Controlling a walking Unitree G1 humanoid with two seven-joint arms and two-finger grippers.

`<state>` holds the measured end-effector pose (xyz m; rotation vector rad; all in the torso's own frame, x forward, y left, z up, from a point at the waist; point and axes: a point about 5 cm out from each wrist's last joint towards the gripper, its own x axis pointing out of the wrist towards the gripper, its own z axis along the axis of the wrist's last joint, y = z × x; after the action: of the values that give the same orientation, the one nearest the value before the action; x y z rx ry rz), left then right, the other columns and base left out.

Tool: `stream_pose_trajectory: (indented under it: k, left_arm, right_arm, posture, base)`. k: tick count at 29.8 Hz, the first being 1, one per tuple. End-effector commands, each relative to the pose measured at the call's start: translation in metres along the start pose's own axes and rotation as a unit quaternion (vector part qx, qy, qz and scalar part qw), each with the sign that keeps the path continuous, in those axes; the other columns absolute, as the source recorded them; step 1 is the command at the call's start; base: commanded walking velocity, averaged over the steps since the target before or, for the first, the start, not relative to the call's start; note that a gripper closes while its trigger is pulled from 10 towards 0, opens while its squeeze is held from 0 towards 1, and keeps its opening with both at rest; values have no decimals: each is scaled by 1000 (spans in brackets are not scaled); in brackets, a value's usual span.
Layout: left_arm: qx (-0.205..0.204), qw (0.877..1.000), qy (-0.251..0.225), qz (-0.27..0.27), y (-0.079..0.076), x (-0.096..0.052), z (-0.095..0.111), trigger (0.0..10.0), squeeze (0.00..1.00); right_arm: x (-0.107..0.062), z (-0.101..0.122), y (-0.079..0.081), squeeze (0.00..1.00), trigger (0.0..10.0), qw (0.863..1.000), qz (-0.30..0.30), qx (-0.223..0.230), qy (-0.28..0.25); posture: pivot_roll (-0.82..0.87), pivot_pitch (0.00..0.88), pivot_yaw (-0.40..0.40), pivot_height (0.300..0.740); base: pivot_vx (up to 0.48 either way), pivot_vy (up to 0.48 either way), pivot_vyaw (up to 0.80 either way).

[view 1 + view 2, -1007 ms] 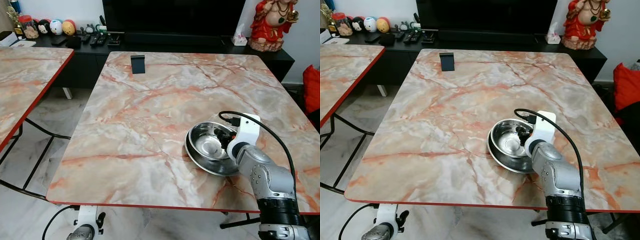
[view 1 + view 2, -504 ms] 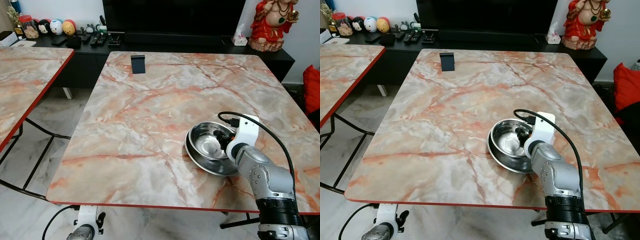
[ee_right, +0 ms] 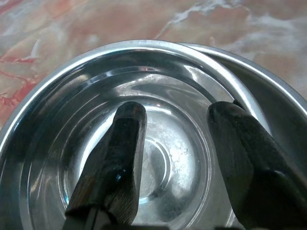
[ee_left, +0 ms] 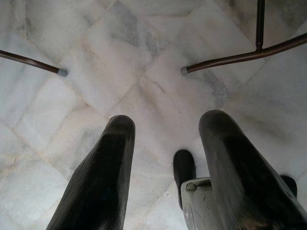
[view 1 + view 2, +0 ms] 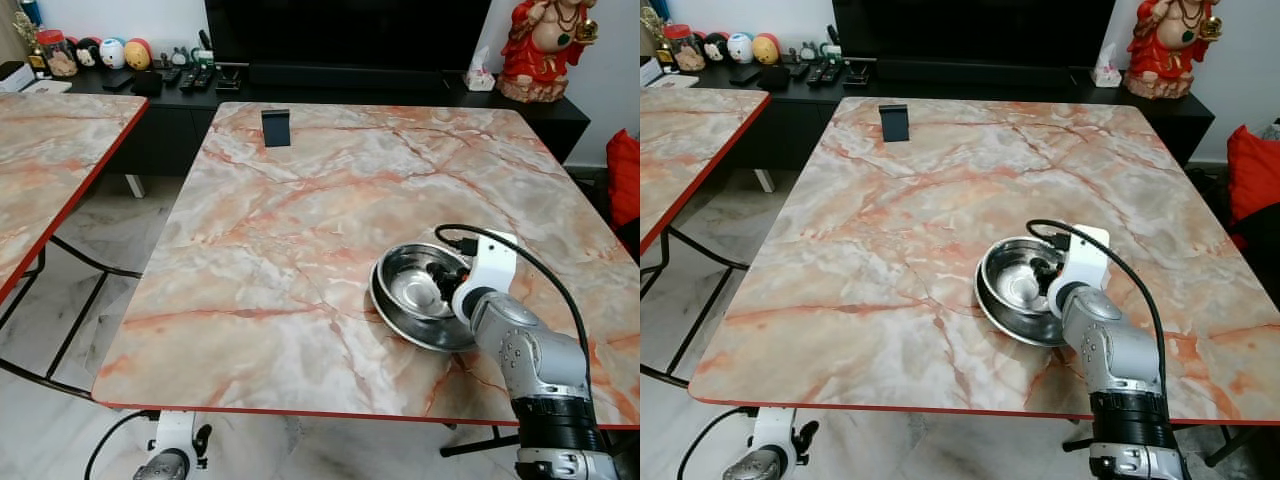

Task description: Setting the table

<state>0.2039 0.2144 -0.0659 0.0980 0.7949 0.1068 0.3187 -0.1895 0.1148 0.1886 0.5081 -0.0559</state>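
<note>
Nothing moved since last frame. I've got right gripper (image 3: 172, 158) parted wide, both fingers inside inner steel bowl's (image 3: 62, 110) rim. Light, stiff, slippery; pinch that rim. Left gripper (image 4: 165, 158) idle, spread.

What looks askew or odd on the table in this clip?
The two steel bowls near the table's right front are nested off-centre: the inner bowl sits tilted, its rim riding above the outer bowl on one side. The right tool, open, reaches into the inner bowl. Nothing looks spilled or damaged.
</note>
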Motion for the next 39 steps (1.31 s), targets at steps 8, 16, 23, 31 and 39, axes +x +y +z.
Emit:
stream_pose_trajectory:
  k: [8,16,23,31,39]
  left_arm:
    - [-7,1000,9,-1,-1,-1,-4,10000,0]
    - [-7,1000,9,-2,-1,-1,-4,10000,0]
    - [-7,1000,9,-2,-1,-1,-3,10000,0]
    - [-7,1000,9,-2,-1,-1,-3,10000,0]
    - [-7,1000,9,-2,-1,-1,-3,10000,0]
  right_arm:
    - [0,6,-3,0,10000,1000,-10,-5,-5]
    - [0,9,-6,0,10000,1000,-15,-5,-9]
    - [0,9,-6,0,10000,1000,-16,-5,-10]
    - [0,8,-6,0,10000,1000,-15,-5,-9]
    - [0,8,-6,0,10000,1000,-15,-5,-11]
  posture:
    - [-92,13,-31,740]
    - [-92,13,-31,740]
    - [-90,12,-32,740]
    - [-92,11,-32,740]
    - [-91,10,-32,740]
  base:
    - [0,0,0]
    - [0,0,0]
    - [0,0,0]
    - [0,0,0]
    - [0,0,0]
